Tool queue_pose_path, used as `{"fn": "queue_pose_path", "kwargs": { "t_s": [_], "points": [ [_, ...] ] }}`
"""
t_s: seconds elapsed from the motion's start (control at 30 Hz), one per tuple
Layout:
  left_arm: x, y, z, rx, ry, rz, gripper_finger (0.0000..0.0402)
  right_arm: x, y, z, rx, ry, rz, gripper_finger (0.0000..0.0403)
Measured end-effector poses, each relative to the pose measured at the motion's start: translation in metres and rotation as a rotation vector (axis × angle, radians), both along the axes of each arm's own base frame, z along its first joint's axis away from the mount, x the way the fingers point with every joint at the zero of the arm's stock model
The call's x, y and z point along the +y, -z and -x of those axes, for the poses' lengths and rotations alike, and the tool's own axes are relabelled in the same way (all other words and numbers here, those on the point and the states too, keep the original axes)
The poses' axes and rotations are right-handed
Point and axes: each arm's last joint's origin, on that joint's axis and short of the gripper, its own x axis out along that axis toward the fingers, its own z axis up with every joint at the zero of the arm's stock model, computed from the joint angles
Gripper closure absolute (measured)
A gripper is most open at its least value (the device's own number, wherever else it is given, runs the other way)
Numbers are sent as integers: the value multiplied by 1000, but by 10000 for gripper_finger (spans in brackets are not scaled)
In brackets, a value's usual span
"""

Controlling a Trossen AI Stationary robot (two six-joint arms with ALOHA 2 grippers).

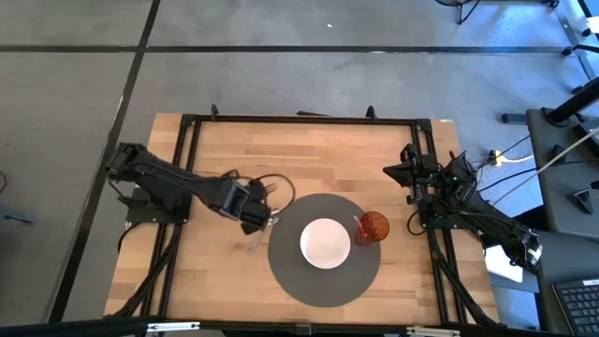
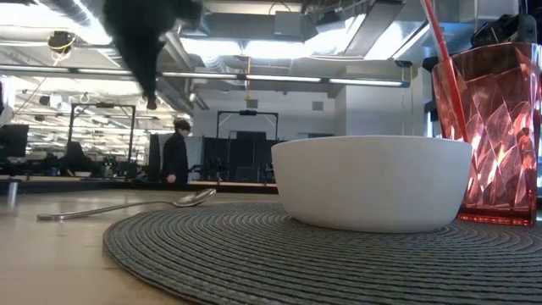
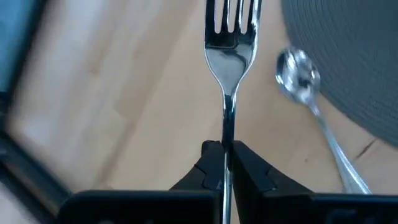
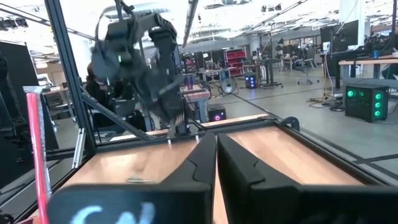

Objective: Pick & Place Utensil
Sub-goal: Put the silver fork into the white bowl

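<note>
Above the bare wood just left of the grey placemat (image 1: 324, 281), the left gripper (image 3: 225, 152) is pinching a fork (image 3: 229, 56) by its handle — a spoon (image 3: 306, 93) is lying beside it — while the right gripper (image 4: 216, 146) is waiting closed, at the table's right edge.

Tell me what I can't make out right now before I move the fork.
- Fork: tine tips cut off by the left wrist view's edge; too small in the high view.
- Spoon: handle end cut off there.
- Left gripper: mostly above the low view's frame.
- Bowl: contents hidden by its wall in the low view.
</note>
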Motion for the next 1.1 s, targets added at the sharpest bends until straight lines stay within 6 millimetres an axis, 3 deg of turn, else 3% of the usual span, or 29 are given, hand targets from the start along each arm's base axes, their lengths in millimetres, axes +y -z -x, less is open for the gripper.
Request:
{"fn": "queue_pose_path", "kwargs": {
  "t_s": [0.13, 0.27, 0.57, 0.8, 1.1],
  "points": [
    [3, -42, -20, -37, 121, -79, 395, 0, 0, 0, 0, 0, -1, 386],
    [-1, -65, -45, -20, 328, -160, 395, 0, 0, 0, 1, 0, -2, 386],
    [-23, -73, -107, 155, 720, -270, 395, 0, 3, 0, 29, 6, 21, 386],
    [-35, -61, -137, 273, 819, -231, 395, 0, 3, 0, 30, 4, 6, 386],
    [-50, -1, -164, 441, 938, -189, 395, -1, 5, -1, 43, 4, -5, 386]
  ]
}}
